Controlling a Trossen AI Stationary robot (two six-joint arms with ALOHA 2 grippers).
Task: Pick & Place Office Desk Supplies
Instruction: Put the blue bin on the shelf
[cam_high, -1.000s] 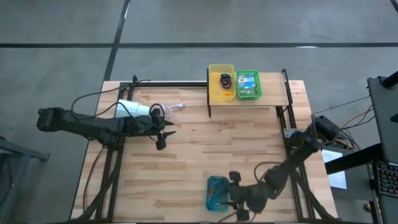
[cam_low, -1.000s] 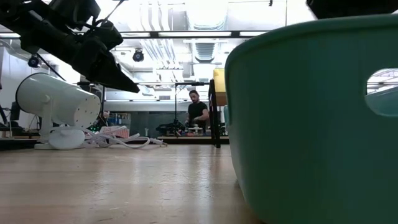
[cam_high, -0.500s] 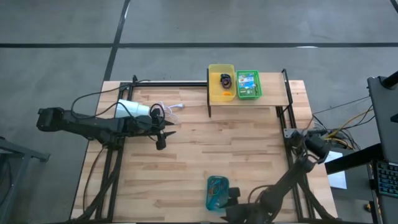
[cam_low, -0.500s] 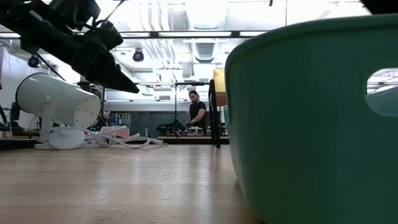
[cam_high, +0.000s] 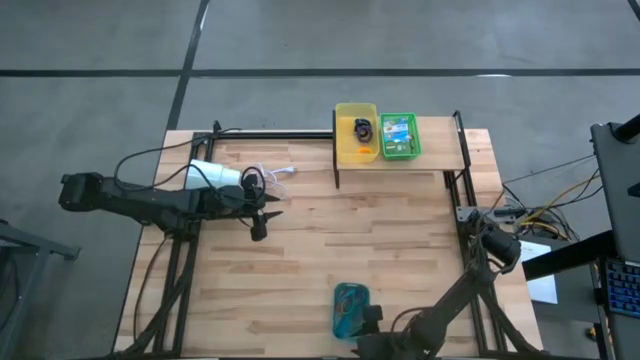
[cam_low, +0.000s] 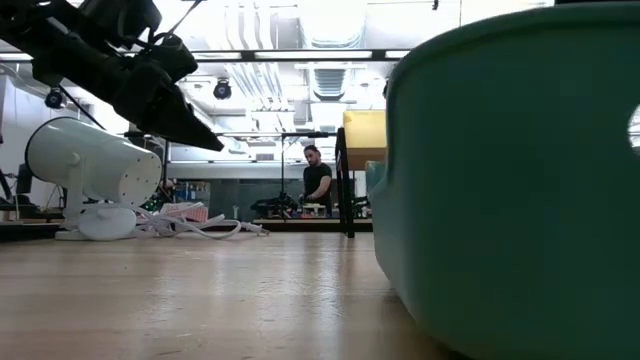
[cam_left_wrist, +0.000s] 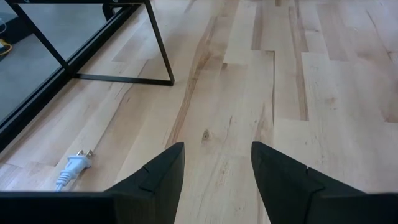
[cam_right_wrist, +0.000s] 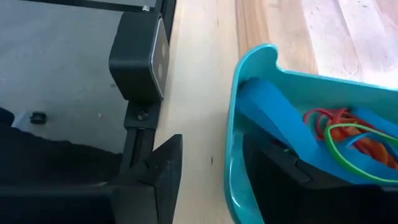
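The right end effector (cam_right_wrist: 205, 174), fingers straddling the teal plastic tray's (cam_right_wrist: 231, 155) rim, is closing on it; tangled red and green rubber loops (cam_right_wrist: 345, 140) lie just inside, pointing nowhere.

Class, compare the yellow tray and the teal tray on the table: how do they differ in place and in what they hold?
The yellow tray sits at the table's far edge, touching a green tray; the teal tray stands alone at the near edge. The yellow tray holds a dark looped item and a small orange piece; the teal tray holds orange and green loops. Both are open-topped plastic trays.
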